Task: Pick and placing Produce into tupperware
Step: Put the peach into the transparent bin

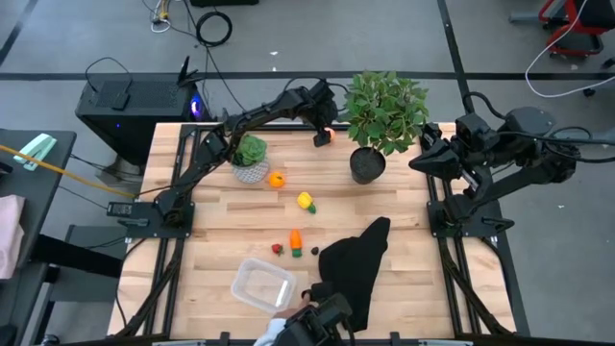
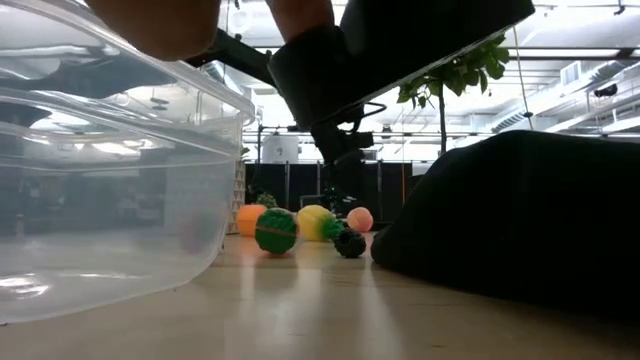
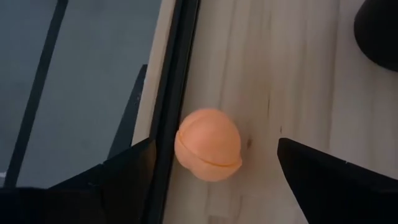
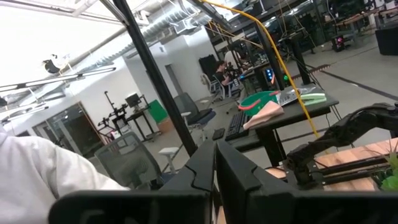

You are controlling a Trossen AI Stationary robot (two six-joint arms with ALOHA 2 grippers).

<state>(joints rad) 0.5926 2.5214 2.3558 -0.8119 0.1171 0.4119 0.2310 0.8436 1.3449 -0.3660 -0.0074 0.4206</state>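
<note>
2 fingers of my left gripper (image 3: 214,177) spread wide on both sides of the peach ball (image 3: 208,144), not touching it, at the table's far edge (image 1: 288,130), my right gripper (image 4: 214,180) closed and raised off the table's right side, clear tupperware (image 1: 262,286) at the near edge, other produce (image 1: 296,240) lying mid-table.

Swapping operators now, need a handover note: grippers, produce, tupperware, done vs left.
Left gripper: open, at the table's far edge, its fingers either side of the peach fruit, not closed on it.
Right gripper: shut, empty, parked off the table's right side.
Tupperware: near edge, looks empty.
Loose on the table: orange piece, yellow piece, carrot-like piece, small red piece, small dark piece beside the black cloth.
Done: nothing placed.
Left: grasp the peach fruit, place it, then the rest.
</note>
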